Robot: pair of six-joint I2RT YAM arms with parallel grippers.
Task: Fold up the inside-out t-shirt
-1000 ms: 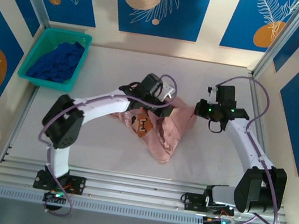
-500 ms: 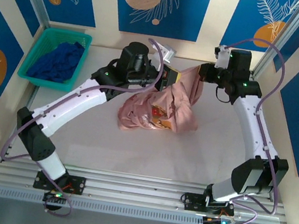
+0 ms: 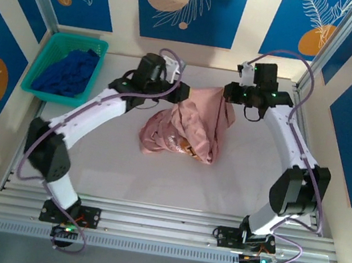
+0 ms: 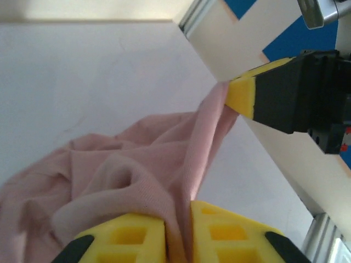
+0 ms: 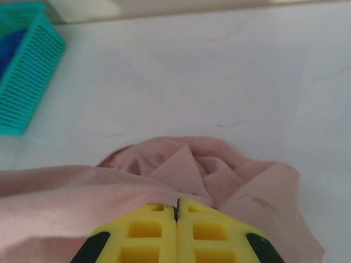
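The inside-out t-shirt is dusty pink and hangs bunched between my two grippers over the back middle of the table. Its lower folds rest on the table, where a bit of yellow-and-dark print shows. My left gripper is shut on a fold of the t-shirt, which sits pinched between its yellow fingers. My right gripper is shut on the shirt's hem, which is caught at its tips. In the left wrist view, the right gripper holds a taut strand of the cloth.
A teal basket stands at the back left with a dark blue garment in it, and its corner shows in the right wrist view. Metal frame posts rise at the back corners. The white table lies open in front of the shirt.
Both grippers have risen higher above the table and moved toward the back, carrying the shirt's top edge up between them. The shirt now hangs from them.
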